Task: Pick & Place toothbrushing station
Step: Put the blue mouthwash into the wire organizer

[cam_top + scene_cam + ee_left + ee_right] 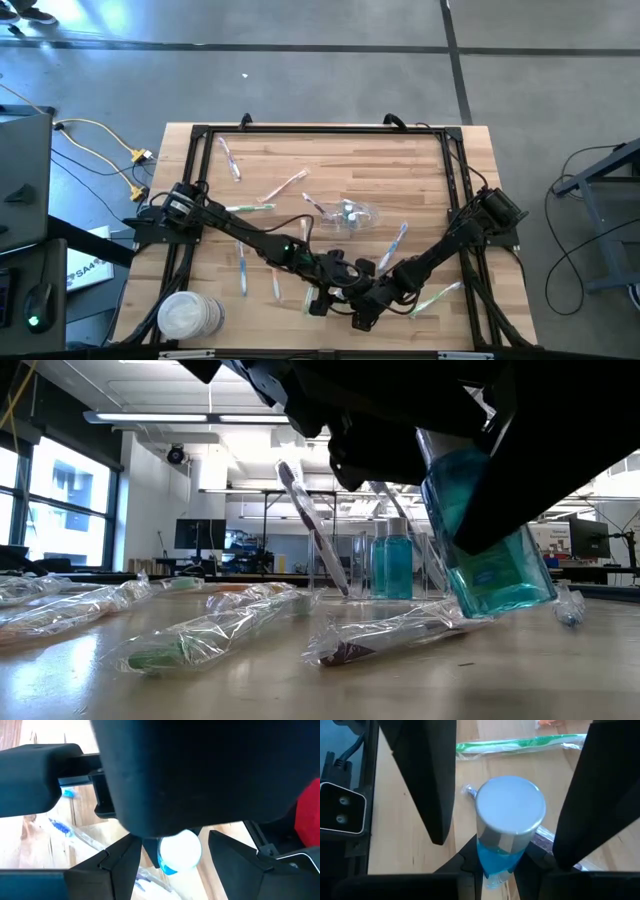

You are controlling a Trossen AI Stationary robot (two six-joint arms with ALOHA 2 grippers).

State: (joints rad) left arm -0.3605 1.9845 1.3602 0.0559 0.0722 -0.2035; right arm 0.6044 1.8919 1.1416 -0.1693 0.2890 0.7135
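Observation:
A small clear bottle of blue liquid [485, 550] with a pale round cap [510, 802] hangs tilted near the table's near edge, with my right gripper [500, 862] shut on it. My left gripper [175, 862] is open. Its fingers [420, 775] stand on either side of the cap [181, 851] with gaps showing. Both grippers meet at the near middle [355, 300]. Wrapped toothbrushes lie flat on the wood: a green one [250, 208], a blue one [398, 240], a pink one [285, 185]. The clear container [350, 215] stands at mid-table. My right gripper pinches the bottle's body [496, 855], below the cap, between its two fingers. The fingers slant down from the table's right side. The bottle is tilted with its cap up, and its base [505, 600] looks clear of the table.
A white round stack [185, 315] sits at the near left corner. More wrapped toothbrushes [200, 635] lie scattered around the arms, one green [520, 745] just beyond the bottle. A black frame [200, 135] runs along the table's edges.

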